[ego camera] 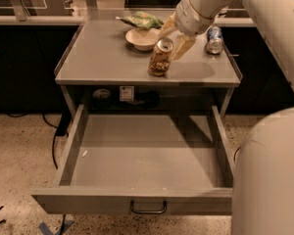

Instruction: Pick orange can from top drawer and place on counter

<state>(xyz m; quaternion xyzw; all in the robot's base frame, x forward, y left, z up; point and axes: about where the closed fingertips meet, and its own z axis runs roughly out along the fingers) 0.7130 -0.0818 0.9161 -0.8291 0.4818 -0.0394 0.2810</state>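
The orange can (160,58) is tilted with its base at the counter (103,58) near the front edge, its silver top facing the camera. My gripper (170,45) reaches down from the upper right, its pale fingers (183,46) on either side of the can's upper part, shut on it. The top drawer (142,155) is pulled fully open below the counter, with nothing in it but small specks, and its dark handle (148,208) is at the front.
A white bowl (142,37) and a green bag (143,19) sit at the back of the counter. A blue-and-silver can (214,39) lies at the back right. My arm's pale link (269,175) fills the lower right. Cables (54,146) run over the floor at left.
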